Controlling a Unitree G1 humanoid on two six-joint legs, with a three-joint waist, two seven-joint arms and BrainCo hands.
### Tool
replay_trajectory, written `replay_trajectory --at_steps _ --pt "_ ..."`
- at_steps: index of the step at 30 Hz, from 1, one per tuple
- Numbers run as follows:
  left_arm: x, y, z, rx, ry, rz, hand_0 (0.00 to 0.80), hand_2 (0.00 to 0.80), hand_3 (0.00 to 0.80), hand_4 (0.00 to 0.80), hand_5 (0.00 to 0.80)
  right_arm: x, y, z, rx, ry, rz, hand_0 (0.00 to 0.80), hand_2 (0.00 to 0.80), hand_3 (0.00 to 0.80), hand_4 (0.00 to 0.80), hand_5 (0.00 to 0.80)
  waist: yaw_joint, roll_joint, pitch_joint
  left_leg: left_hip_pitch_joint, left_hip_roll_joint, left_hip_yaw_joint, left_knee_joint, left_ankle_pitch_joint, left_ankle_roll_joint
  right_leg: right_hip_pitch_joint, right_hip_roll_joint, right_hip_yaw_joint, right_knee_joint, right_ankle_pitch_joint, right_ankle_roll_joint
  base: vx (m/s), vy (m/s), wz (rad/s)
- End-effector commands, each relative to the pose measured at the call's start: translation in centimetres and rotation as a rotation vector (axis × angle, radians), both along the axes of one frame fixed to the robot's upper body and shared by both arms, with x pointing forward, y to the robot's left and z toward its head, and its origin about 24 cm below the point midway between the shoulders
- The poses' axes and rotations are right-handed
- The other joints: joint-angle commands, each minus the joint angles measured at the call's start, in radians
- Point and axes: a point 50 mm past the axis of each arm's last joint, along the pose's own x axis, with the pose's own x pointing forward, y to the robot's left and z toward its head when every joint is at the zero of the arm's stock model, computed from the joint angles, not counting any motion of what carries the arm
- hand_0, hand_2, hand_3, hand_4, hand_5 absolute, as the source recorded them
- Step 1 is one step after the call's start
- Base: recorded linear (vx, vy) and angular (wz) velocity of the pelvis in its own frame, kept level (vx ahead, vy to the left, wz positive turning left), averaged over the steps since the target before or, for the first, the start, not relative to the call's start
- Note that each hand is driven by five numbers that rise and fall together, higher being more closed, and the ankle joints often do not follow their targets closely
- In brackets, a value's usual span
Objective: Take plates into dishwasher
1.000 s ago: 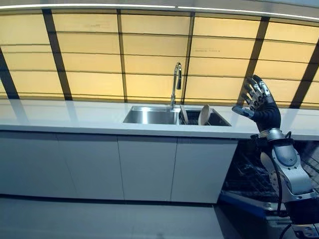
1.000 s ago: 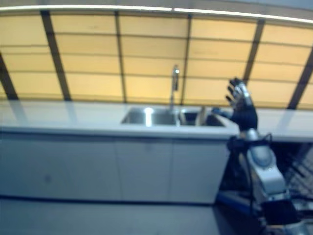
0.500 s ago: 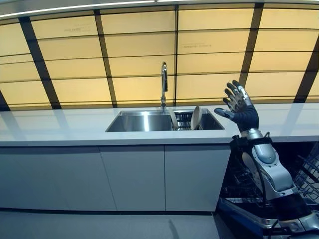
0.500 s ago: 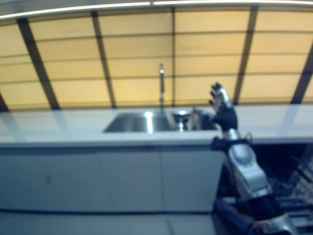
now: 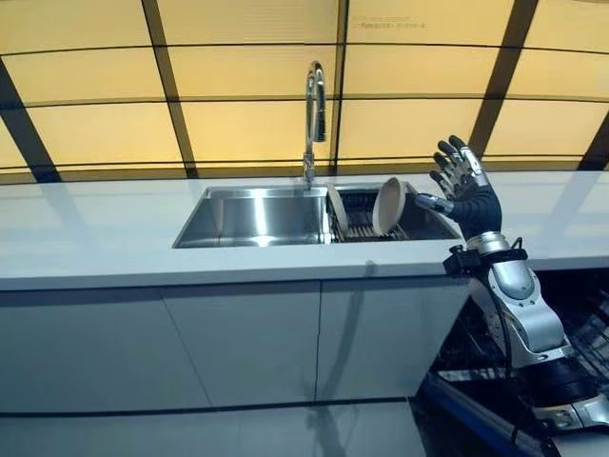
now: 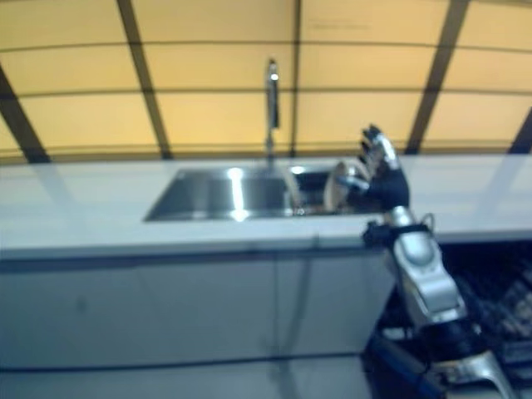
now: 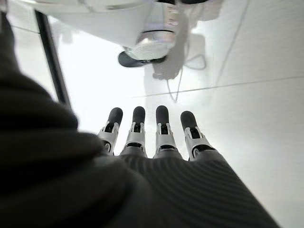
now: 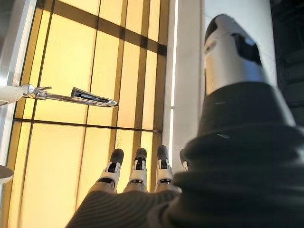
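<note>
A beige plate (image 5: 387, 206) stands on edge in a rack in the right half of the steel sink (image 5: 257, 215); a second plate (image 5: 337, 207) leans to its left. My right hand (image 5: 461, 184) is raised, open and empty, just right of the standing plate, fingers slanting up and forward; its fingers (image 8: 137, 166) show in the right wrist view. My left hand (image 7: 156, 137) is open and empty, pointing down at the floor in its wrist view. The open dishwasher (image 5: 580, 324) with dark racks sits below the counter at the right.
A white counter (image 5: 95, 238) runs across the view with white cabinet doors (image 5: 238, 343) below. A tall tap (image 5: 315, 105) rises behind the sink. The wall behind is yellow panels with dark strips.
The camera has come closer and tilted down, so the sink looks larger. My right hand now stands nearer the standing plate, still open.
</note>
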Motion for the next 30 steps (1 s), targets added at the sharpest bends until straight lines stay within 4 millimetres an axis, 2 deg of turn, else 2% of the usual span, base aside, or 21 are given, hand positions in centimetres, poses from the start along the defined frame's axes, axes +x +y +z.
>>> replay_trajectory --at_steps 1,2,3,4,6,7,8,9,11,13,15,18,20,21,22,27,28,30 --pt "0.6 0.9 0.4 0.017 -0.032 -0.016 0.000 0.000 0.000 0.000 0.000 -0.9 -1.2 1.4 0.025 -0.103 -0.024 0.000 0.000 0.000 0.000 0.000 0.020 -0.042 -0.084 -0.099 -0.041 -0.024 0.105 -0.074 0.015 -0.019 -0.149 -0.010 0.219 0.400 0.091 0.280 0.321 0.00" --pt "1.5 1.0 0.6 0.023 -0.058 -0.021 0.000 0.000 0.000 0.000 0.000 -1.0 -1.2 1.2 0.025 -0.094 -0.020 0.000 0.000 0.000 0.000 0.000 0.004 -0.011 -0.071 -0.044 -0.033 -0.045 0.095 -0.096 0.030 -0.166 -0.147 -0.012 0.435 0.417 0.085 0.259 0.314 -0.14" --pt "1.9 1.1 0.8 0.024 -0.074 -0.022 0.000 0.000 0.000 0.000 0.000 -0.9 -1.2 1.2 0.023 -0.087 -0.020 0.000 0.000 0.000 0.000 0.000 -0.002 -0.006 -0.064 -0.023 -0.035 -0.050 0.091 -0.104 0.036 -0.224 -0.146 -0.013 0.481 0.416 0.082 0.339 0.303 0.10" --pt "2.7 1.2 1.1 0.023 -0.098 -0.023 0.000 0.000 0.000 0.000 0.000 -0.6 -1.6 1.5 0.018 -0.077 -0.031 0.000 0.000 0.000 0.000 0.000 -0.006 0.000 -0.057 0.015 -0.039 -0.056 0.082 -0.114 0.040 -0.289 -0.147 -0.037 0.453 0.390 0.066 0.341 0.099 0.13" --pt "3.3 1.4 1.3 0.028 -0.117 -0.026 0.000 0.000 0.000 0.000 0.000 -0.2 -2.4 2.8 0.028 -0.086 -0.044 0.000 0.000 0.000 0.000 0.000 -0.013 -0.011 -0.048 0.063 -0.053 -0.061 0.071 -0.129 0.028 -0.289 -0.149 -0.074 0.213 0.337 0.051 0.378 -0.090 0.12" --pt "3.7 1.7 1.5 0.041 -0.116 -0.024 0.000 0.000 0.000 0.000 0.000 -0.1 -2.7 3.3 0.043 -0.098 -0.050 0.000 0.000 0.000 0.000 0.000 -0.022 -0.021 -0.041 0.094 -0.054 -0.071 0.072 -0.157 0.015 -0.287 -0.149 -0.086 0.004 0.323 0.051 0.325 -0.185 0.07" --pt "3.7 1.8 1.5 0.045 -0.113 -0.024 0.000 0.000 0.000 0.000 0.000 -0.1 -2.7 3.4 0.045 -0.101 -0.051 0.000 0.000 0.000 0.000 0.000 -0.026 -0.024 -0.038 0.103 -0.056 -0.075 0.073 -0.168 0.012 -0.288 -0.149 -0.085 -0.055 0.326 0.053 0.448 -0.282 0.13" --pt "3.5 2.1 1.4 0.058 -0.094 -0.023 0.000 0.000 0.000 0.000 0.000 0.0 -2.4 3.1 0.050 -0.107 -0.056 0.000 0.000 0.000 0.000 0.000 -0.040 -0.037 -0.031 0.133 -0.067 -0.094 0.081 -0.208 0.006 -0.295 -0.148 -0.070 -0.218 0.375 0.074 0.447 -0.282 0.17" --pt "2.7 2.3 1.2 0.072 -0.061 -0.015 0.000 0.000 0.000 0.000 0.000 0.1 -1.7 3.1 0.049 -0.106 -0.056 0.000 0.000 0.000 0.000 0.000 -0.068 -0.042 -0.023 0.176 -0.075 -0.126 0.085 -0.244 0.005 -0.314 -0.131 -0.035 -0.368 0.459 0.102 0.478 -0.261 0.31" --pt "2.5 2.5 1.2 0.083 -0.042 -0.003 0.000 0.000 0.000 0.000 0.000 0.0 -1.4 3.3 0.052 -0.109 -0.057 0.000 0.000 0.000 0.000 0.000 -0.079 -0.038 -0.016 0.201 -0.068 -0.141 0.093 -0.266 0.006 -0.334 -0.126 -0.023 -0.379 0.475 0.103 0.305 -0.194 0.32" --pt "1.8 3.2 1.2 0.102 -0.012 0.009 0.000 0.000 0.000 0.000 0.000 0.1 -1.5 3.4 0.064 -0.099 -0.069 0.000 0.000 0.000 0.000 0.000 -0.087 -0.042 -0.022 0.235 -0.050 -0.176 0.115 -0.318 0.005 -0.340 -0.139 0.015 -0.316 0.468 0.101 0.337 -0.314 0.46" --pt "1.4 3.8 1.3 0.105 -0.008 0.041 0.000 0.000 0.000 0.000 0.000 0.4 -1.8 3.1 0.055 -0.067 -0.088 0.000 0.000 0.000 0.000 0.000 -0.081 -0.050 -0.044 0.230 -0.018 -0.166 0.152 -0.336 -0.025 -0.292 -0.153 0.013 -0.295 0.443 0.103 0.276 -0.328 0.35" --pt "1.1 3.9 1.2 0.096 -0.005 0.058 0.000 0.000 0.000 0.000 0.000 0.5 -1.8 2.8 0.048 -0.050 -0.101 0.000 0.000 0.000 0.000 0.000 -0.082 -0.052 -0.054 0.247 0.010 -0.162 0.170 -0.326 -0.045 -0.275 -0.149 -0.004 -0.284 0.424 0.097 0.276 -0.320 0.30" --pt "0.9 3.7 1.1 0.081 0.000 0.046 0.000 0.000 0.000 0.000 0.000 0.5 -1.7 2.3 0.030 -0.029 -0.106 0.000 0.000 0.000 0.000 0.000 -0.082 -0.050 -0.063 0.248 0.042 -0.161 0.204 -0.271 -0.073 -0.256 -0.141 -0.018 -0.282 0.407 0.084 0.246 -0.309 0.33" --pt "0.5 3.3 1.0 0.076 -0.001 0.034 0.000 0.000 0.000 0.000 0.000 0.4 -1.8 2.1 0.018 -0.024 -0.110 0.000 0.000 0.000 0.000 0.000 -0.081 -0.052 -0.065 0.231 0.051 -0.162 0.244 -0.235 -0.082 -0.243 -0.135 -0.019 -0.287 0.400 0.076 0.271 -0.359 0.32" --pt "0.0 2.7 0.7 0.064 -0.026 0.043 0.000 0.000 0.000 0.000 0.000 -0.4 -2.0 1.8 -0.025 -0.030 -0.126 0.000 0.000 0.000 0.000 0.000 -0.090 -0.062 -0.068 0.178 0.069 -0.139 0.395 -0.138 -0.107 -0.205 -0.107 -0.029 -0.296 0.374 0.032 0.142 -0.228 -0.03" --pt "0.0 2.2 0.6 0.061 -0.038 0.027 0.000 0.000 0.000 0.000 0.000 -0.7 -2.4 1.7 -0.036 -0.036 -0.145 0.000 0.000 0.000 0.000 0.000 -0.091 -0.072 -0.062 0.114 0.064 -0.121 0.516 -0.092 -0.117 -0.183 -0.103 -0.038 -0.305 0.371 0.013 0.087 -0.229 -0.07" --pt "0.2 1.9 0.6 0.053 -0.050 0.016 0.000 0.000 0.000 0.000 0.000 -1.0 -2.9 1.8 -0.047 -0.042 -0.171 0.000 0.000 0.000 0.000 0.000 -0.088 -0.084 -0.051 0.046 0.059 -0.100 0.618 -0.087 -0.118 -0.156 -0.103 -0.048 -0.319 0.370 -0.001 0.067 -0.185 0.07"
